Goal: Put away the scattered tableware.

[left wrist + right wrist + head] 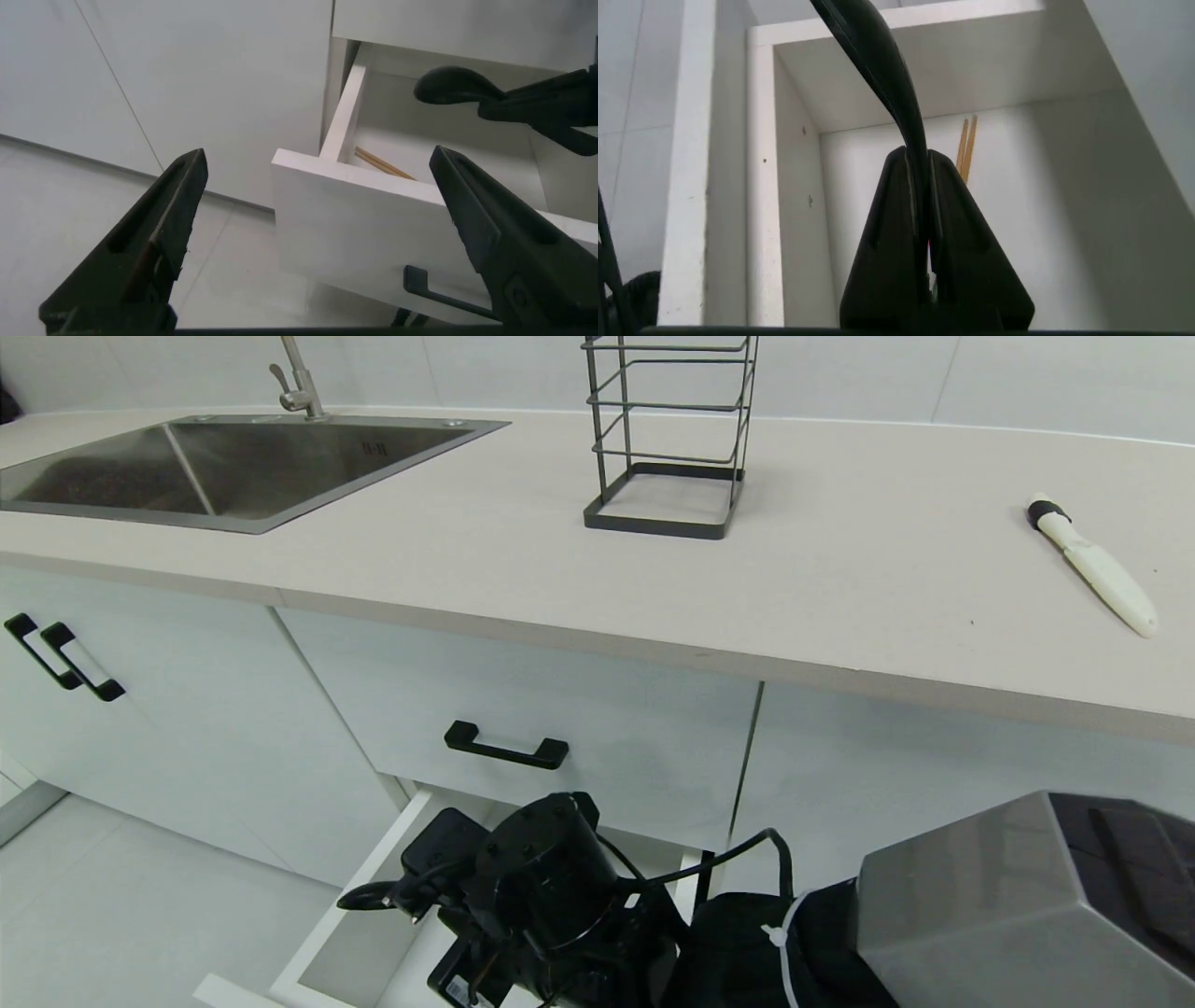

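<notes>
A black spoon (364,897) (878,65) is held by its handle in my right gripper (411,896) (920,187), which is shut on it. It hangs over the open white lower drawer (373,868) (766,140), spoon bowl pointing left. Wooden chopsticks (966,149) (383,165) lie on the drawer floor. My left gripper (318,159) is open and holds nothing. It is low beside the drawer's front corner (374,187), with the spoon (458,86) and right gripper (542,98) beyond it. A cream-handled utensil with a black band (1092,565) lies on the counter's right.
A black wire rack (667,439) stands at the counter's middle back. A steel sink (233,457) with a faucet (297,383) is at the left. The closed upper drawer's black handle (505,747) sits just above the open drawer. Cabinet door handles (61,658) are on the left.
</notes>
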### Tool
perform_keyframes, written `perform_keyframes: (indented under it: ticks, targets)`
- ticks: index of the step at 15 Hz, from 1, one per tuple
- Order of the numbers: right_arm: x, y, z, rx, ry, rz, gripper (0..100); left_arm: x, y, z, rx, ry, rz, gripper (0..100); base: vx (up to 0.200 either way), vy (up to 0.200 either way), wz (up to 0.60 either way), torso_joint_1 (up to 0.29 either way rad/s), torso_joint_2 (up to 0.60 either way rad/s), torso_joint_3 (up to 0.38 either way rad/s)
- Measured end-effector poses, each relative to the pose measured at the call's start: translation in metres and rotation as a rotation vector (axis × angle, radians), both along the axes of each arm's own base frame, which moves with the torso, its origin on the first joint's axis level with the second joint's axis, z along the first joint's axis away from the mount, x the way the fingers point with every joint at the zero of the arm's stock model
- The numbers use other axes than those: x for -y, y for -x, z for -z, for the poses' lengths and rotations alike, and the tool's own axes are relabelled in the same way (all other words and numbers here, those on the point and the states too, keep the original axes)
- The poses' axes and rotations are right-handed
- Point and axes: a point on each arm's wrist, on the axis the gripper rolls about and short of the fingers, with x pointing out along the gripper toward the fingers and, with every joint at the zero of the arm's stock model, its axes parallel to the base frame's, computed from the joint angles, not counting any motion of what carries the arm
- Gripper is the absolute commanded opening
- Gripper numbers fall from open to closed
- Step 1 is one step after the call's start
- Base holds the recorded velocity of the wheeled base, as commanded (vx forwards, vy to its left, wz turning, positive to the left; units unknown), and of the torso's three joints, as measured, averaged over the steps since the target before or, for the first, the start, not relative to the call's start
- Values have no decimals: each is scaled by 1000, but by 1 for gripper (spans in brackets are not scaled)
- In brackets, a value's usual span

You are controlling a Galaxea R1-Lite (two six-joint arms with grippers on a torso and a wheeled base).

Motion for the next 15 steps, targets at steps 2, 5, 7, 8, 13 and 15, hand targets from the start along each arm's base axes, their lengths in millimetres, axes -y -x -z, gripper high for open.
perform_keyframes:
  ticks: [2, 5, 7, 8, 13, 15]
  targets:
    - [-2, -7, 5, -27, 9, 34, 0, 0, 0, 0, 0, 0, 0, 100, 0, 0, 0, 0, 0, 0]
    - [-6, -14, 11, -50, 29, 66, 0, 0, 0, 0, 0, 0, 0, 100, 0, 0, 0, 0, 0, 0]
    - [-7, -15, 16, -59, 35, 71, 0, 0, 0, 0, 0, 0, 1, 100, 0, 0, 0, 0, 0, 0]
    - [-8, -16, 18, -61, 38, 72, 0, 0, 0, 0, 0, 0, 0, 100, 0, 0, 0, 0, 0, 0]
    - [-7, -25, 33, -67, 65, 103, 0, 0, 0, 0, 0, 0, 1, 100, 0, 0, 0, 0, 0, 0]
    - [-9, -29, 37, -65, 67, 115, 0, 0, 0, 0, 0, 0, 0, 100, 0, 0, 0, 0, 0, 0]
